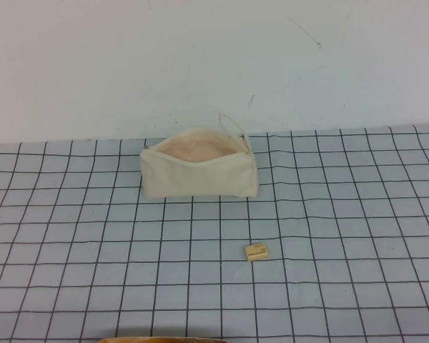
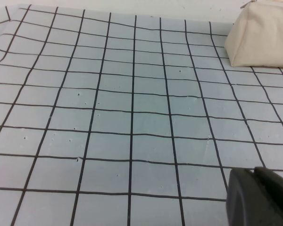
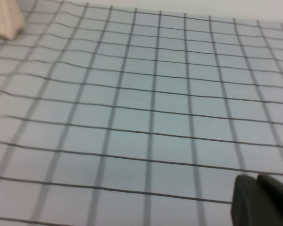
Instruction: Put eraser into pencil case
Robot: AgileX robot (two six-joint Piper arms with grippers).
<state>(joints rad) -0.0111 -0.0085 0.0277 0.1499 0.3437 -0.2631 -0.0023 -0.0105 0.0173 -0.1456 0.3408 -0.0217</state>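
Left tool (image 2: 259, 197): only a dark corner shows at the lower right of its wrist view; finger state cannot be told. Case (image 1: 199, 170): upper centre of the worktop (image 1: 71, 236), mouth open. Eraser (image 1: 256, 251): lower centre-right, well apart from the case. Right tool (image 3: 264, 200): likewise a dark corner, state cannot be told.

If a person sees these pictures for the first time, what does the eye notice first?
First comes the pencil case, standing open-topped at the far middle of the gridded mat. Next is the tiny eraser, lying apart in front of it, slightly toward the robot's right. Each wrist view shows only a dark tool corner, left tool and right tool.
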